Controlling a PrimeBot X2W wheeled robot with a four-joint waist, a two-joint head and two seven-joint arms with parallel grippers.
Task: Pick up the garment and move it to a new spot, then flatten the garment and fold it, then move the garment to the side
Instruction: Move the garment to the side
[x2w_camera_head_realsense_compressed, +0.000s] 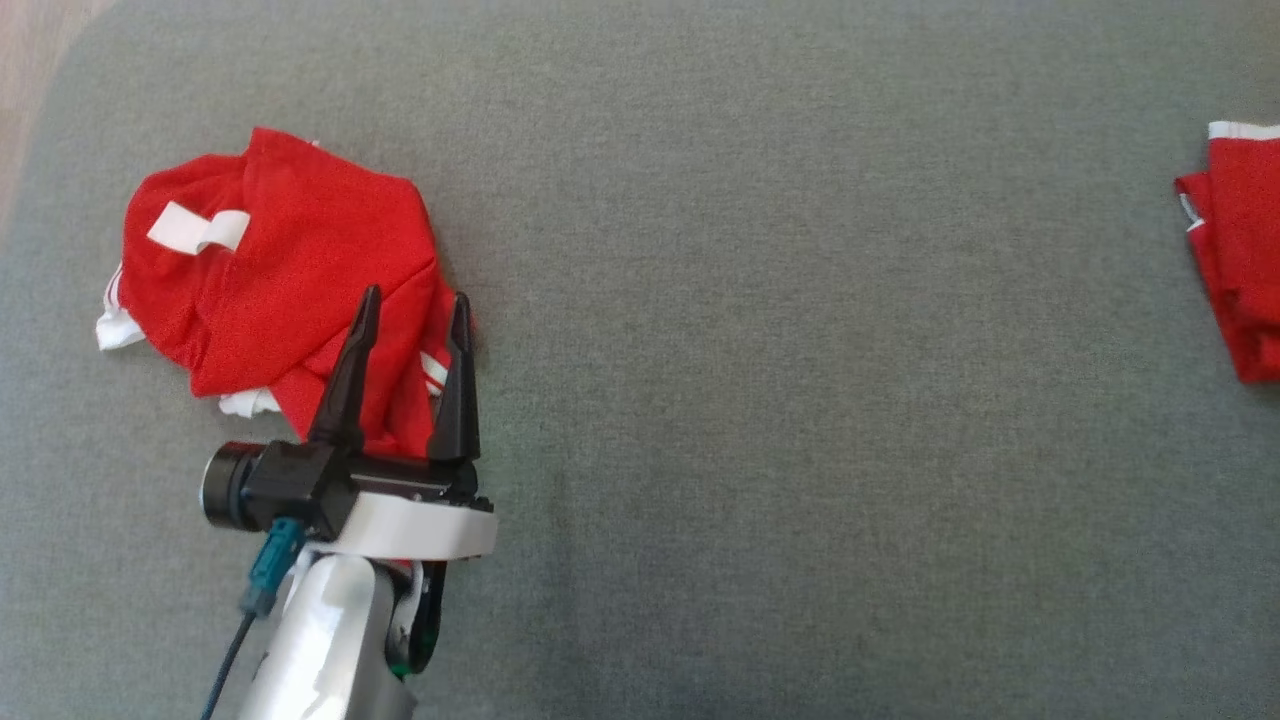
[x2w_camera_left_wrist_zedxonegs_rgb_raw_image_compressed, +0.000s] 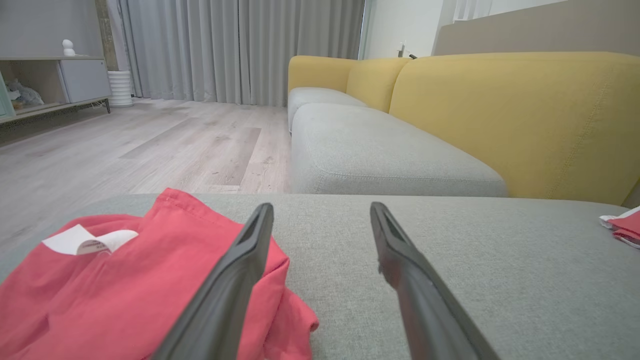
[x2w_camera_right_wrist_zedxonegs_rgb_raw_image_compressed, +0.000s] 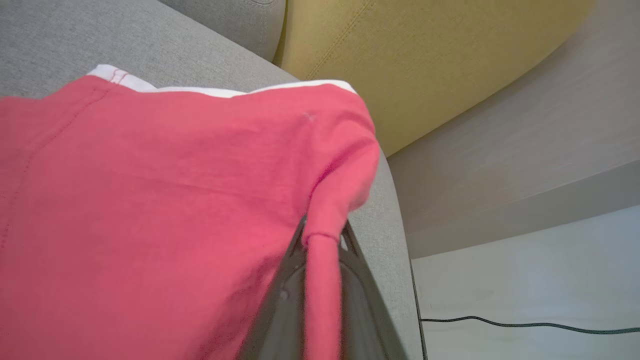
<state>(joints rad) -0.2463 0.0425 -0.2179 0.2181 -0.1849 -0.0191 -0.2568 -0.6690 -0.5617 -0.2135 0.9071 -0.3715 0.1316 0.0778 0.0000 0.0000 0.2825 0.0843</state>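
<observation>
A crumpled red garment (x2w_camera_head_realsense_compressed: 290, 260) with white trim and a white label (x2w_camera_head_realsense_compressed: 197, 230) lies on the grey cushion at the left. My left gripper (x2w_camera_head_realsense_compressed: 415, 295) hovers open over its right edge. In the left wrist view this gripper (x2w_camera_left_wrist_zedxonegs_rgb_raw_image_compressed: 321, 207) has its left finger above the red cloth (x2w_camera_left_wrist_zedxonegs_rgb_raw_image_compressed: 125, 290) and its right finger above bare cushion. A second red garment (x2w_camera_head_realsense_compressed: 1240, 250) with a white hem lies at the far right edge, small in the left wrist view (x2w_camera_left_wrist_zedxonegs_rgb_raw_image_compressed: 625, 227). My right gripper (x2w_camera_right_wrist_zedxonegs_rgb_raw_image_compressed: 322, 232) is shut on a pinched fold of that red fabric (x2w_camera_right_wrist_zedxonegs_rgb_raw_image_compressed: 150, 200).
The grey cushion (x2w_camera_head_realsense_compressed: 800, 350) stretches wide between the two red pieces. A yellow backrest (x2w_camera_left_wrist_zedxonegs_rgb_raw_image_compressed: 500, 115) and a further grey seat (x2w_camera_left_wrist_zedxonegs_rgb_raw_image_compressed: 375, 150) stand beyond. Wooden floor (x2w_camera_left_wrist_zedxonegs_rgb_raw_image_compressed: 125, 150) lies past the cushion's edge. A dark cable (x2w_camera_right_wrist_zedxonegs_rgb_raw_image_compressed: 525, 325) runs over the pale floor.
</observation>
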